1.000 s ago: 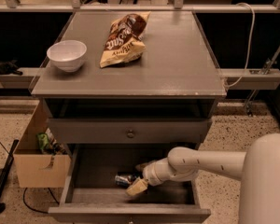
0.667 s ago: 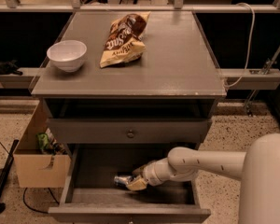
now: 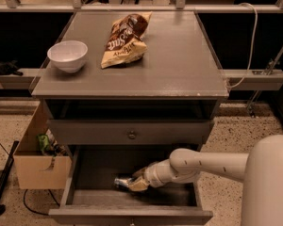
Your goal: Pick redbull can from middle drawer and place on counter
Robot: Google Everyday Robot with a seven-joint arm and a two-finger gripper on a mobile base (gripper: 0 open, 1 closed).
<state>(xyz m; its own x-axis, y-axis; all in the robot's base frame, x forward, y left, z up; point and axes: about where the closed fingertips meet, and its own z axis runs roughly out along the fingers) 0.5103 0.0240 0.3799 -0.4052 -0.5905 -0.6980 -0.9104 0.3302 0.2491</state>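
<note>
The redbull can (image 3: 121, 181) lies on its side on the floor of the open middle drawer (image 3: 174, 199). Only its silver left end shows. My gripper (image 3: 136, 183) is down inside the drawer, reaching in from the right, right against the can and covering the rest of it. The white arm (image 3: 203, 164) stretches across the right half of the drawer. The counter (image 3: 174, 65) is the grey top of the cabinet above.
A white bowl (image 3: 67, 55) sits on the counter's left side and a yellow-brown chip bag (image 3: 125, 39) at its middle back. The drawer above (image 3: 132, 134) with a round knob is closed. A cardboard box (image 3: 37, 159) stands on the floor at the left.
My gripper has slid a little to the left inside the drawer, closing in on the can and covering more of it. The can has stayed in place.
</note>
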